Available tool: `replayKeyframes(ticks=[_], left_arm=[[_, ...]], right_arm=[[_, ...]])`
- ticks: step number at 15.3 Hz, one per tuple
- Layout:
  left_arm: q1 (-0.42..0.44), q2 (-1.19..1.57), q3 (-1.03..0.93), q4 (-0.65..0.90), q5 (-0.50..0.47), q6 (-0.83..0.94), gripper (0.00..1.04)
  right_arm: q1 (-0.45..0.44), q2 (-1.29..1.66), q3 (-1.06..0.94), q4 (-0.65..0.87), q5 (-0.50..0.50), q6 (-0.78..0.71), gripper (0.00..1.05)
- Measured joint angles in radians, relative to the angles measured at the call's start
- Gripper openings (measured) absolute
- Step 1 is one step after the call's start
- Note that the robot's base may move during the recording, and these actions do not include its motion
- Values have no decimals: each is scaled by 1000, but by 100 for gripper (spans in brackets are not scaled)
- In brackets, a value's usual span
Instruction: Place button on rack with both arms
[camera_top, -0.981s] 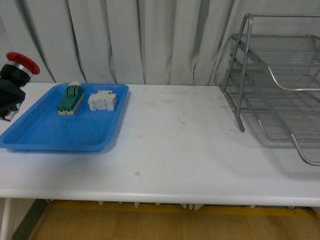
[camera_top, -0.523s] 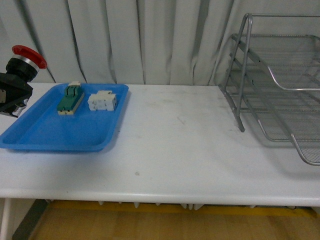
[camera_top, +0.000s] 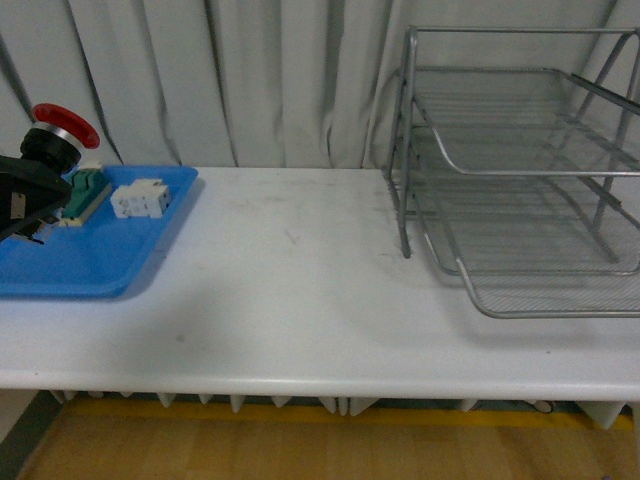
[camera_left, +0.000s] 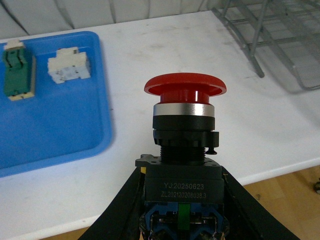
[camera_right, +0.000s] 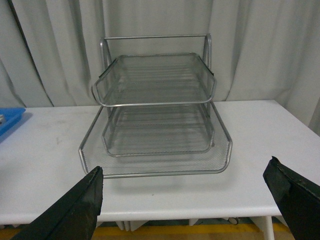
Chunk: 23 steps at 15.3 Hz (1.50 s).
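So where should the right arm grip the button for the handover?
Likely the black neck under the cap of the button, from the side: the left pincer clamps its boxy base, and the wide cap overhangs as a stop.

Button (camera_top: 58, 135) now nearer the rack (camera_top: 404, 150)

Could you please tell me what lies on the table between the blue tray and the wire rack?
Nothing: in the front view the white table is bare between the blue tray and the rack, save faint marks.
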Motion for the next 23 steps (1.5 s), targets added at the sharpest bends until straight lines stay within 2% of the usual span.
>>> replayKeyframes(ticks=[6, 9, 13, 17, 20, 22, 23], left_arm=[[-14, 2, -4, 1, 5, -4, 36], [-110, 58, 79, 7, -17, -18, 36], [-355, 305, 372, -16, -56, -25, 36], [-517, 546, 657, -124, -65, 25, 36], [-550, 727, 845, -232, -65, 66, 36], [-546, 948, 1114, -412, -111, 110, 36], [-544, 991, 1167, -450, -117, 110, 36]], right_arm=[[0, 0, 0, 4, 1, 0, 98], [0, 0, 0, 2, 3, 0, 98], [0, 0, 0, 1, 3, 0, 98], [0, 0, 0, 1, 3, 0, 98], [0, 0, 0, 1, 3, 0, 98], [0, 0, 0, 1, 3, 0, 98], [0, 0, 0, 1, 3, 0, 98]])
